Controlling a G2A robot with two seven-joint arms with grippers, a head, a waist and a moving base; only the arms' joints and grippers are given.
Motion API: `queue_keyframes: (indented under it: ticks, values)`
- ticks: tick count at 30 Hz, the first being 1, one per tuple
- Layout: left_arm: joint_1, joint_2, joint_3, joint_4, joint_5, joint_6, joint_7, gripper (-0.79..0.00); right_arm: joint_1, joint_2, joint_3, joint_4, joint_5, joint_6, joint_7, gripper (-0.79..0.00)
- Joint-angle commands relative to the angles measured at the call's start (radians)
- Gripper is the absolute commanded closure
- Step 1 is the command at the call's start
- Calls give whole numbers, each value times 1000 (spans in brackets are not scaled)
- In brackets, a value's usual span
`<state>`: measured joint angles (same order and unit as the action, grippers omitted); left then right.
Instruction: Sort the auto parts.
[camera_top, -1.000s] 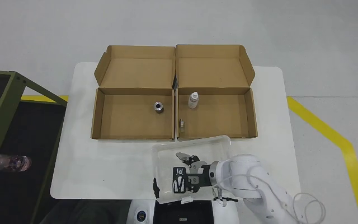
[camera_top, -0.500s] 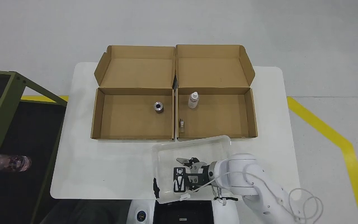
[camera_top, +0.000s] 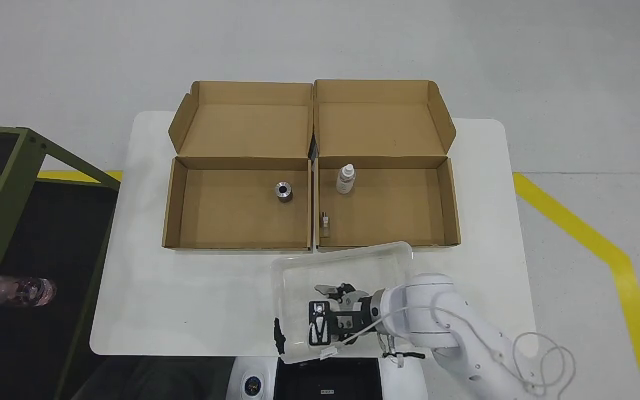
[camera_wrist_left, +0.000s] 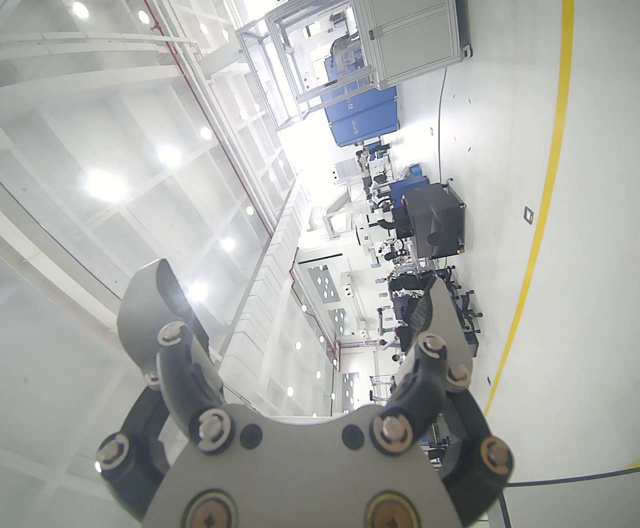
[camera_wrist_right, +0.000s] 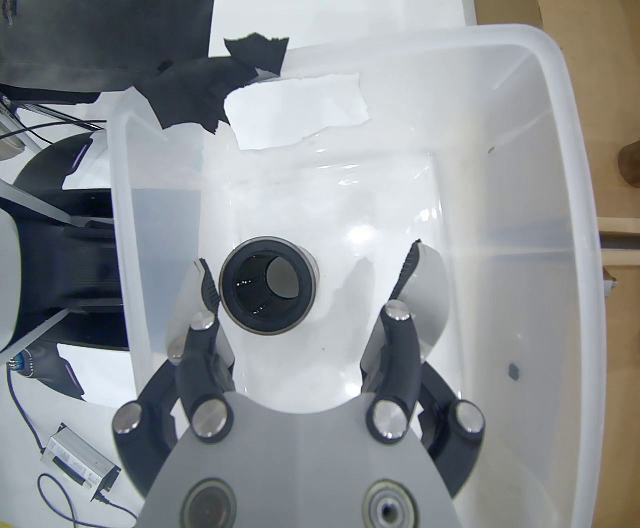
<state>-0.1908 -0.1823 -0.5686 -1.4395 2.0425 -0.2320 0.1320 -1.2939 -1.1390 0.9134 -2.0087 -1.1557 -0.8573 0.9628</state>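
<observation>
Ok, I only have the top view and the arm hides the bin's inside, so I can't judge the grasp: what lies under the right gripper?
Observer: A cylindrical bushing, black inside with a metal rim, in the clear bin, bore facing the wrist camera.
Operator: Is it gripped?
Observer: No. The right gripper is open; the bushing shows between its fingers, near one, apart from the other.
Operator: And the left gripper?
Observer: The left gripper is open and empty, pointing slightly upward out across the hall.
</observation>
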Motion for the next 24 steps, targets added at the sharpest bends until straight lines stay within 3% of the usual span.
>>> queue_keyframes:
  ticks: [1, 17, 19, 23, 24]
  values:
    - [0, 0, 0, 0, 0, 0, 0, -785, 5, 2, -11, 2, -4, 3, 2, -646]
    - [0, 0, 0, 0, 0, 0, 0, -785, 70, 4, -82, 75, 18, 23, -1, -606]
    - [0, 0, 0, 0, 0, 0, 0, -785, 80, 3, -92, 84, 21, 26, -4, -573]
    - [0, 0, 0, 0, 0, 0, 0, -785, 98, 2, -109, 100, 26, 25, -9, -385]
    - [0, 0, 0, 0, 0, 0, 0, -785, 102, 2, -113, 105, 29, 26, -12, -372]
